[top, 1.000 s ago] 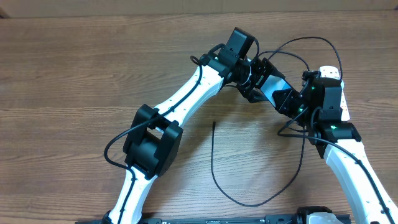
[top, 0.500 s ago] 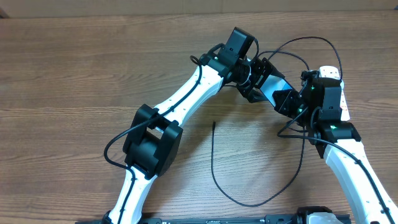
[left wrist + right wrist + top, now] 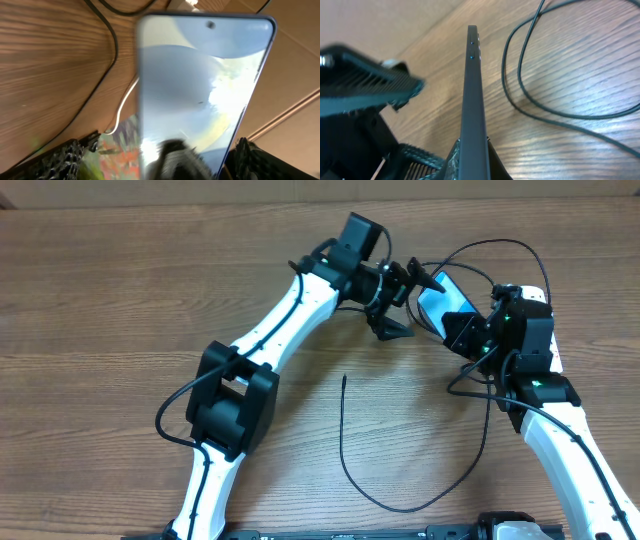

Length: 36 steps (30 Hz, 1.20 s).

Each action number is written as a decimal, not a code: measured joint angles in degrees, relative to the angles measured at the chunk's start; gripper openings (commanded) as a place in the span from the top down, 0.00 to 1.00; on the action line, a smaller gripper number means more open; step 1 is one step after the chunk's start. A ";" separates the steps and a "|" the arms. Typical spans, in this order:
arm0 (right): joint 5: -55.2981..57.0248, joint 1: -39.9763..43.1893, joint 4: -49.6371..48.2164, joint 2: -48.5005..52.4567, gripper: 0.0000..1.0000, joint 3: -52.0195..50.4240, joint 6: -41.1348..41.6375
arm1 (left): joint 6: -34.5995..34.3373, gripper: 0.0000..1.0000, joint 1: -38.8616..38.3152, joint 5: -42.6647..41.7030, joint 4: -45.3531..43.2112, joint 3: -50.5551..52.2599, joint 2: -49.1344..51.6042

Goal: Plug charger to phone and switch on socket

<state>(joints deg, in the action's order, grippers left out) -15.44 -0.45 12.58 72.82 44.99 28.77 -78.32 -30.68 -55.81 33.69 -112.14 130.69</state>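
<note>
The phone (image 3: 440, 292), its light blue screen showing, is raised off the table and tilted, with my right gripper (image 3: 463, 328) shut on its lower end. The right wrist view shows the phone (image 3: 472, 100) edge-on, pinched between the right gripper (image 3: 472, 167) fingers. My left gripper (image 3: 405, 300) stands wide open just left of the phone, apart from it. The screen (image 3: 200, 85) fills the left wrist view between the left gripper (image 3: 160, 162) fingers. The charger (image 3: 400, 507) loops over the table, its free tip (image 3: 343, 378) lying loose. The socket (image 3: 532, 293) is mostly hidden under the right arm.
A loop of black cable (image 3: 480, 245) lies beyond the phone, also seen as black cable (image 3: 530, 75) on the wood in the right wrist view. A thin white cord (image 3: 126, 102) runs under the phone. The wooden table (image 3: 120, 300) stretches to the left.
My left gripper has opened wide and drawn back to the left, away from the phone. The phone stays in the right gripper, which has hardly moved.
</note>
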 measured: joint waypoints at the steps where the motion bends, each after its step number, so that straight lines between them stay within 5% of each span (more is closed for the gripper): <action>1: 0.04 0.48 -0.28 0.00 0.96 0.00 0.59 | 0.85 0.00 0.50 -0.33 0.46 0.00 0.00; 6: 0.26 3.10 -0.90 0.00 0.96 0.00 7.28 | 5.55 0.00 3.15 -0.42 0.96 0.00 -0.52; 17: -6.67 2.60 -13.07 0.11 0.96 0.00 39.45 | 14.05 0.00 7.87 8.15 0.96 -0.11 -11.52; 26: -10.64 -4.17 -23.87 0.11 0.96 0.00 61.61 | 15.37 0.00 7.52 14.88 0.72 -0.42 -15.19; 36: -10.80 -8.85 -30.14 0.11 0.96 0.00 76.48 | 11.54 0.00 6.51 16.87 -2.05 -0.42 -15.19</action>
<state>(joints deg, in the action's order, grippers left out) -26.24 -9.30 -17.56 72.93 44.99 105.25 -66.78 -24.16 -38.94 31.64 -112.55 115.50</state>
